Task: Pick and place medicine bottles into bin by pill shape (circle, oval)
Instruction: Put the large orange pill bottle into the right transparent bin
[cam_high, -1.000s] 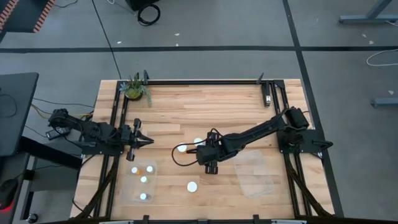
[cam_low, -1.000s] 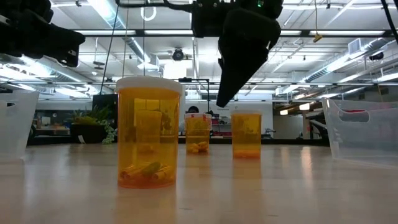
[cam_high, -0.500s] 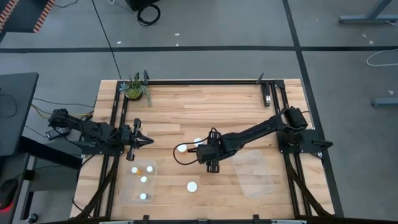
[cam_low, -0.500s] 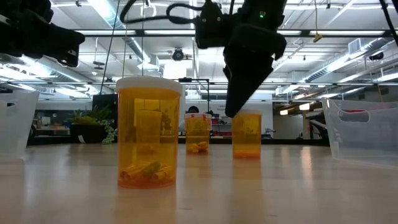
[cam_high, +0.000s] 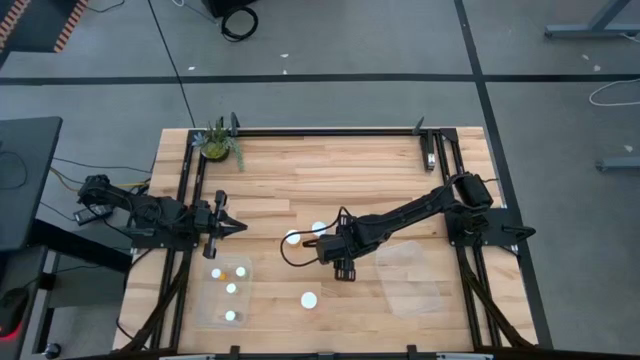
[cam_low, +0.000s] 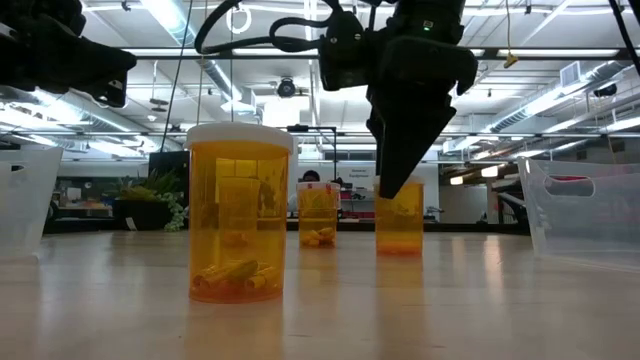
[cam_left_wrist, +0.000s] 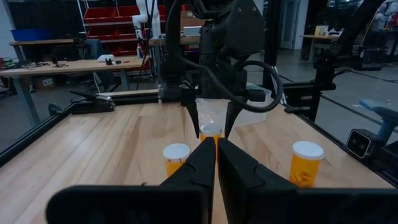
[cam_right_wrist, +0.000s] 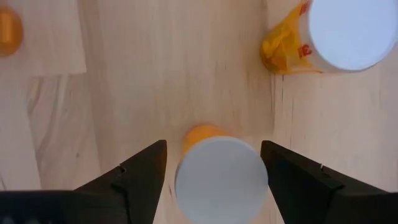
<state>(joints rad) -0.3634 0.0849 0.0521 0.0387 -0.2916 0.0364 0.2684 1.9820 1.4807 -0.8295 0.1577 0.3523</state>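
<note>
White-capped bottle (cam_right_wrist: 221, 174) directly under right tool (cam_right_wrist: 213, 163), between spread fingers, untouched. Second bottle (cam_right_wrist: 348, 31) near. Left tool (cam_high: 232, 227) pressed together, waiting at table's left.

Orange white-capped medicine bottles (cam_low: 240, 214) upright: three on table, four in left bin.

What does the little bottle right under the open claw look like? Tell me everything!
The medicine bottle stands upright on the wooden table, uncovered. It has a clear orange plastic-looking body and a round white cap. The right gripper hangs straight above it, one finger on each side of the cap, open and not touching it. Another bottle stands nearby.
</note>
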